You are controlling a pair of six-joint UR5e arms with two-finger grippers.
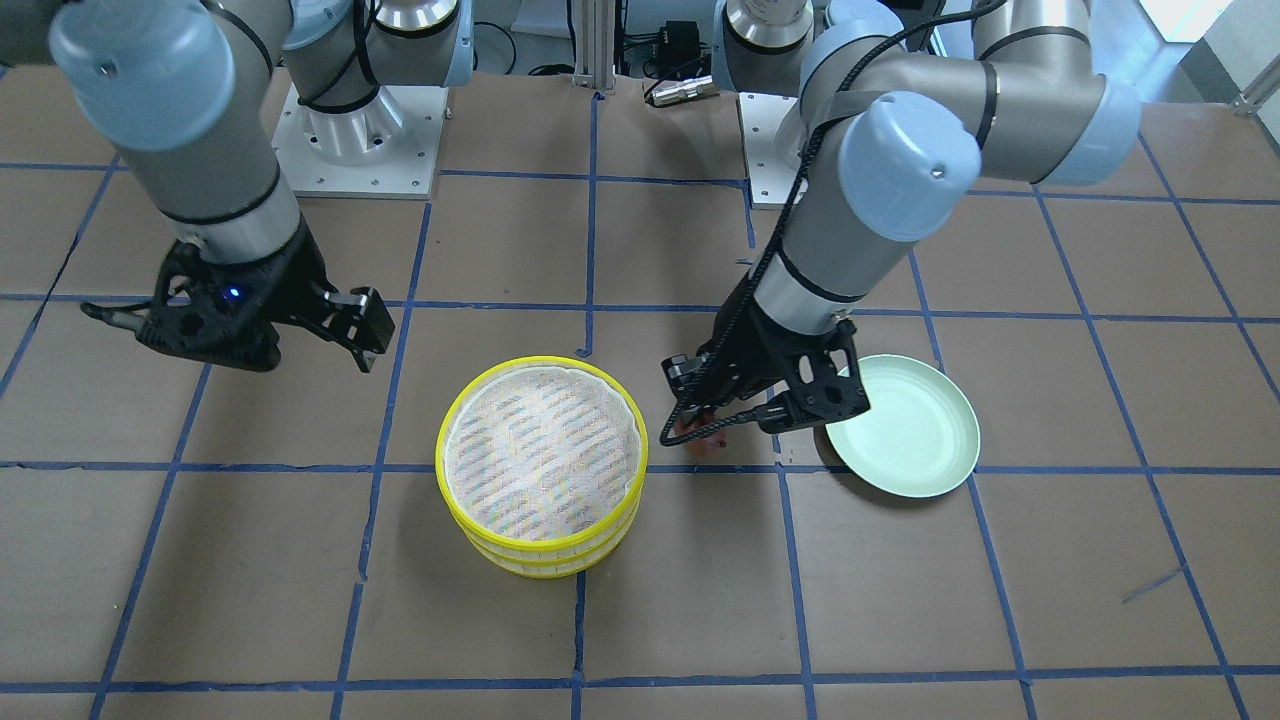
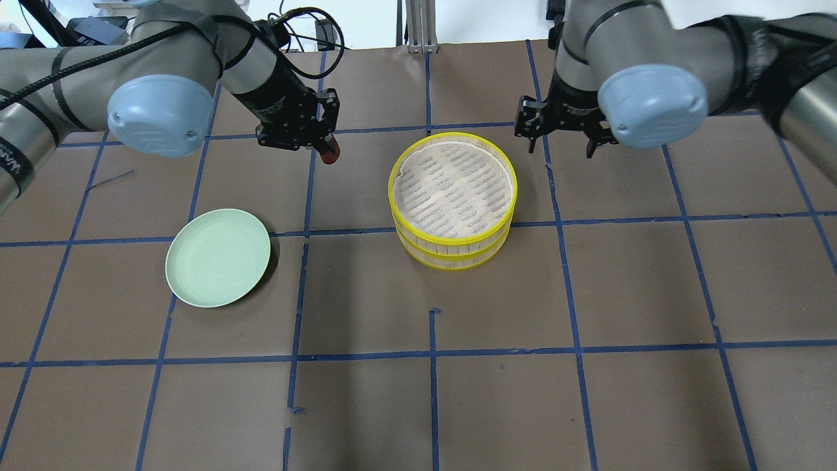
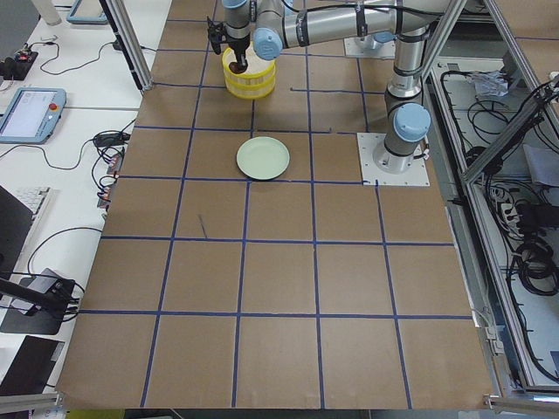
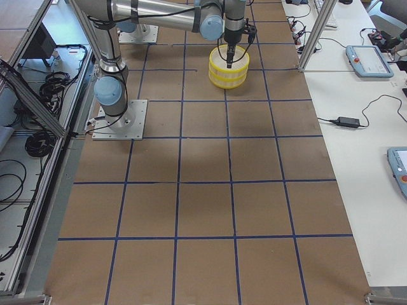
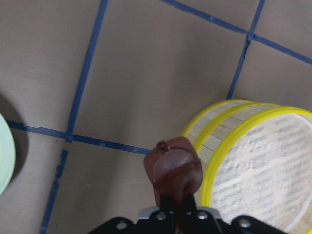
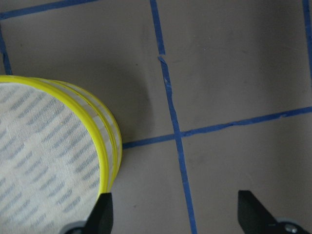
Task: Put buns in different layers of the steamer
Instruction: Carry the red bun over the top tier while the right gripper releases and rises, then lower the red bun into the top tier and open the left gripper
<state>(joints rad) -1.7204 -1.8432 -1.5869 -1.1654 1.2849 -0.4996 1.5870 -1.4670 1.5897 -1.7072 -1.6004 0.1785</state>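
The two steamer layers (image 2: 452, 136) stand stacked at mid-table, yellow rims together; the top white liner is bare. They also show in the front view (image 1: 540, 363). My left gripper (image 2: 327, 145) is shut on the dark reddish-brown bun (image 2: 331, 153), held above the table just left of the stack. In the left wrist view the bun (image 5: 173, 170) hangs beside the yellow rim (image 5: 214, 156). My right gripper (image 2: 561, 145) is open and empty, hovering just right of the stack; its fingertips (image 6: 103, 214) stand wide apart. The white bun is out of view.
An empty pale green plate (image 2: 218, 257) lies on the brown table at my left, also in the front view (image 1: 905, 425). Blue tape lines grid the tabletop. Both arm bases stand at the table's back edge.
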